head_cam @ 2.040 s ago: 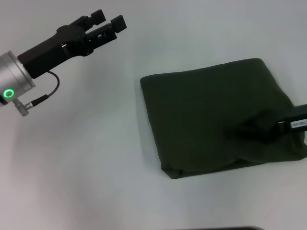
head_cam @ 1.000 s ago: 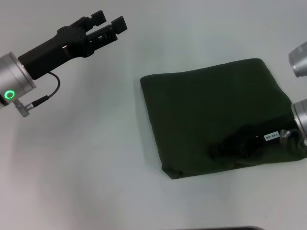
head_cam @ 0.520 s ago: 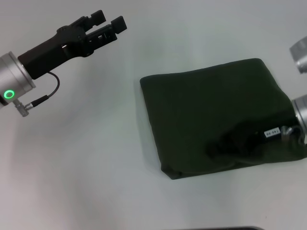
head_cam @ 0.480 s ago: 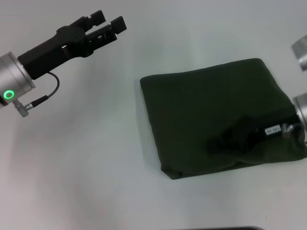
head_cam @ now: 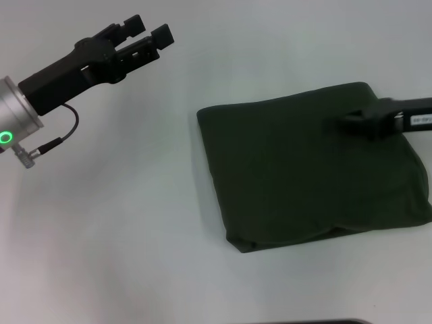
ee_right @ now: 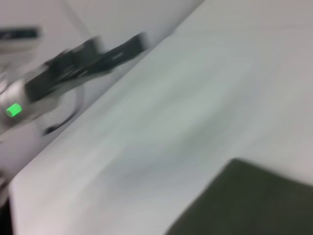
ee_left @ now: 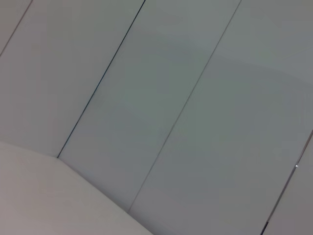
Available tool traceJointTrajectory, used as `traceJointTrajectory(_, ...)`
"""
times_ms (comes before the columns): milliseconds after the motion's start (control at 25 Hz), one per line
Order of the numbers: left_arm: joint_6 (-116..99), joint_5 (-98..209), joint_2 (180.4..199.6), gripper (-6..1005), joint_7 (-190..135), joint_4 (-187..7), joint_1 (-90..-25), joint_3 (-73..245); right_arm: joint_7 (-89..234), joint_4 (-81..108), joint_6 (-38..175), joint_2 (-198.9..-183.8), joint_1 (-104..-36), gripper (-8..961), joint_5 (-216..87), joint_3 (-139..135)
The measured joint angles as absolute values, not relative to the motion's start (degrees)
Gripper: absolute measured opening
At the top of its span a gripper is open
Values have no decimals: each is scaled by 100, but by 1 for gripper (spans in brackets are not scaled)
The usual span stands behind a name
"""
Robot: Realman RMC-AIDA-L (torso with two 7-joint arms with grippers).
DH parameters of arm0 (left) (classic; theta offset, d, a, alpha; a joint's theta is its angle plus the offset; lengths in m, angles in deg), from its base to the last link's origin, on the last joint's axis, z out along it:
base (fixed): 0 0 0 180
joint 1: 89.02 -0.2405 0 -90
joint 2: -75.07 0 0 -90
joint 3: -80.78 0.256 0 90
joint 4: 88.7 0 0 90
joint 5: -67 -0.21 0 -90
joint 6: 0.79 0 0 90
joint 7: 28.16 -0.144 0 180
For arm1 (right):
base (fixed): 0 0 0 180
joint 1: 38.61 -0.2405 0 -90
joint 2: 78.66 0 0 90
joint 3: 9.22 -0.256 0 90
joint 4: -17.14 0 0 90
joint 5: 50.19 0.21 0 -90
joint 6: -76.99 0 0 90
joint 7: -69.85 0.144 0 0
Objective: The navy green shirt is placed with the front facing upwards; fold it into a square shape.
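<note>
My right gripper (head_cam: pixel 347 123) has risen off the shirt (head_cam: pixel 304 169), finger state unclear; left gripper (head_cam: pixel 148 32) open. Soft cloth: grasp edges.

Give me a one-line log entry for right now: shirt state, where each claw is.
navy green shirt: folded, roughly square, flat on table | right claw: over shirt's far right part | left claw: open, off to the left above bare table, holding nothing

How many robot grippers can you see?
2. The left gripper hovers open above the bare table, far from the shirt. The right gripper is over the shirt's far right part.
</note>
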State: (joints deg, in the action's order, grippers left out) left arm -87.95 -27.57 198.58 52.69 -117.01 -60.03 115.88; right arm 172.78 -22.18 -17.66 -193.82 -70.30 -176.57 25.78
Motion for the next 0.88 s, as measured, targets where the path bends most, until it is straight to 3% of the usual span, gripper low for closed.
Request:
traceJointTrajectory(240,-8805,-2744,19854,905,5269,-11709,-6038,11586,17561,-2168,-1248,-19236,-6802,67,-17646,2167)
traceJointTrajectory(600,-8773,-2751,19848,905,5269,-11717,-6014,11584,17865,-2161,-1131,-19142,-6544,144,-17645,1654)
traceJointTrajectory(800,-8757,-2757,19846,905,5268,-11718,-6002,11585,17851,-2161,-1155,-19136,-6541,395,-17635,1475)
traceJointTrajectory(880,-8749,-2761,19846,905,5265,-11721,-6002,11585,17836,-2161,-1150,-19171,-6583,538,-17632,1487)
